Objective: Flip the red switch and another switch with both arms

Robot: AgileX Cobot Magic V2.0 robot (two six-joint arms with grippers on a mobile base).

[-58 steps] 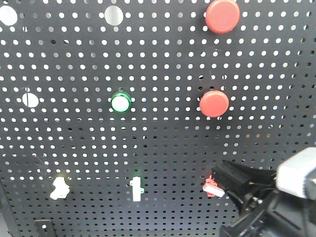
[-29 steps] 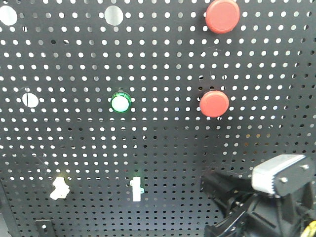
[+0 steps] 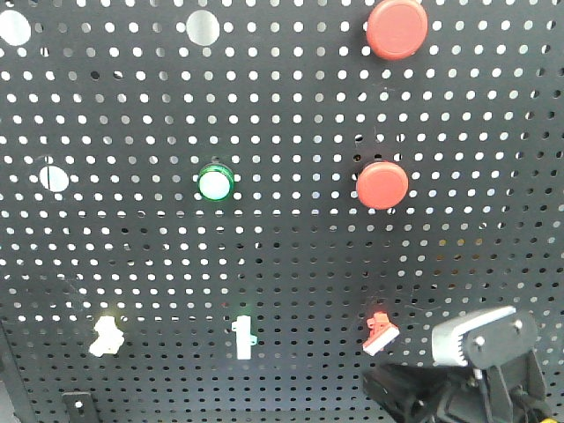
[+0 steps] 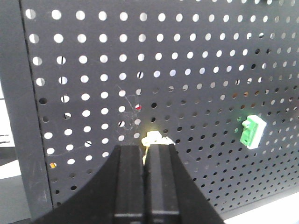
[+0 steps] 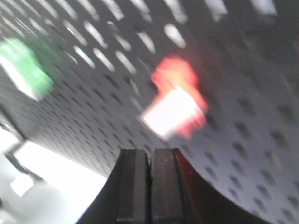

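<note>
Two switches are sitting in the bottom row of the pegboard (image 3: 291, 264), one on each side of the green toggle (image 3: 244, 337): the red switch (image 3: 380, 331) to its right and the cream switch (image 3: 106, 337) to its left.

A second ago the right gripper (image 3: 386, 389) was pressing against the red switch, and half a second ago it was covering it. Now it is dropping away, lower than the green toggle and off to its right, under the red switch and no longer touching it, with the grey block (image 3: 483, 339) on its wrist trailing further right. The switch is showing again, its white tip pointing down and outward, so the red half of the task is probably done, though the blur in the wrist view is making that hard to confirm. The right gripper's fingers are pressed together on nothing.

The left gripper (image 4: 145, 151) is also holding its fingers together, empty, aiming up at the cream switch from just below, left of the green toggle. The front view is showing nothing at that switch, so it is likely still waiting to be flipped.
</note>
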